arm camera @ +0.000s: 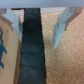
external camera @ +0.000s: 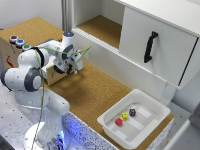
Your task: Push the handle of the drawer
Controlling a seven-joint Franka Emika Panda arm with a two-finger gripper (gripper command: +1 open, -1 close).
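Claw (external camera: 75, 67) open, drawer handle (external camera: 150, 46) between the fingers

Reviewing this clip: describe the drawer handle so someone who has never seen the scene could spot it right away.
Start at the wooden box at the exterior view's left. The drawer is in this box. The handle is the black bar on the drawer's front, at the gripper.
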